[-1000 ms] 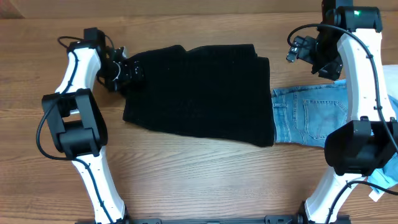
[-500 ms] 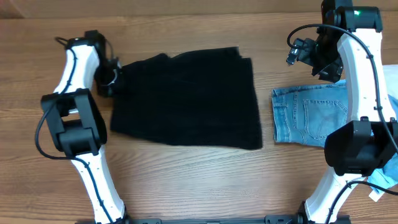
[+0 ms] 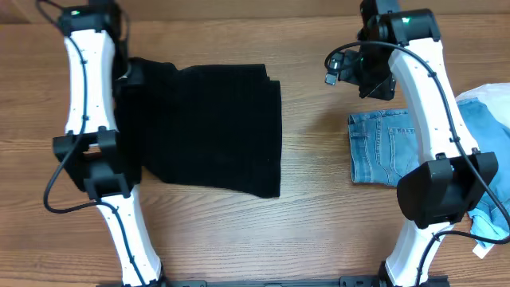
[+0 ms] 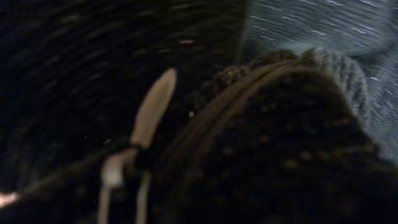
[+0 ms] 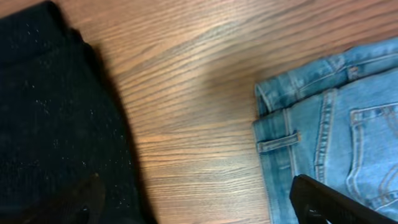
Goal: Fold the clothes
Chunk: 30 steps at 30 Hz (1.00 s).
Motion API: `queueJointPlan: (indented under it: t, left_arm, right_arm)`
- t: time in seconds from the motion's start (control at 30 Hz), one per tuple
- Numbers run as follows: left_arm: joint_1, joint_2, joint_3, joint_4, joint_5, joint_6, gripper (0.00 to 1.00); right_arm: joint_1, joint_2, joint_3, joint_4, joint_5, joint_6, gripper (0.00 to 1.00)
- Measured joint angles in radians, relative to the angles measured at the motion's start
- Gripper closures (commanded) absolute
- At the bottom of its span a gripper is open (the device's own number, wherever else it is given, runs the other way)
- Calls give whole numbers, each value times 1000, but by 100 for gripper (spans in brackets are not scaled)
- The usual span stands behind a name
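While my left gripper (image 3: pixel 127 73) sits at the far left corner of the large black fuzzy knit garment (image 3: pixel 207 127), the overhead view shows that garment spread as a rough rectangle on the left half of the brown wood-grain table (image 3: pixel 311 223). My left arm runs along its left edge. In the left wrist view, which is dark and blurred, a bunched ridge of the knit (image 4: pixel 280 143) fills the frame right at my fingers. My left jaws are pinched together on that fold.

My right gripper (image 3: pixel 366 78) hangs over bare wood on the far right side of the table, between the two pieces of clothing. Its jaws are spread wide and hold nothing. In the right wrist view, the two dark fingertips (image 5: pixel 329 202) appear at the lower corners of the frame, with table and the edges of both garments between them.

The light-blue denim trousers with stitched pockets (image 3: pixel 382 147) lie flat to the right, apart from the black garment, with a strip of bare table between them. A paler blue crumpled cloth (image 3: pixel 486 104) lies at the right edge, partly behind my right arm.
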Motion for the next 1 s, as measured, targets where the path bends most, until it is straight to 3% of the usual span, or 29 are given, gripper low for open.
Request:
queueJointPlan:
  t: [0.23, 0.5, 0.63, 0.77, 1.0]
  left_arm:
    - [-271, 0, 12, -57, -32, -7, 94]
    - [-444, 0, 74, -61, -47, -98, 90]
    - [-488, 0, 74, -60, -43, -175, 88]
    - [-504, 0, 74, -60, -26, -237, 96]
    - [-512, 0, 75, -60, -5, -275, 96]
  right_arm:
    - [0, -6, -260, 194, -5, 29, 0]
    - [0, -10, -505, 393, -69, 53, 0]
    - [0, -10, -530, 414, -95, 55, 0]
    - [0, -10, -557, 460, -146, 55, 0]
    - [0, -10, -643, 537, -181, 55, 2]
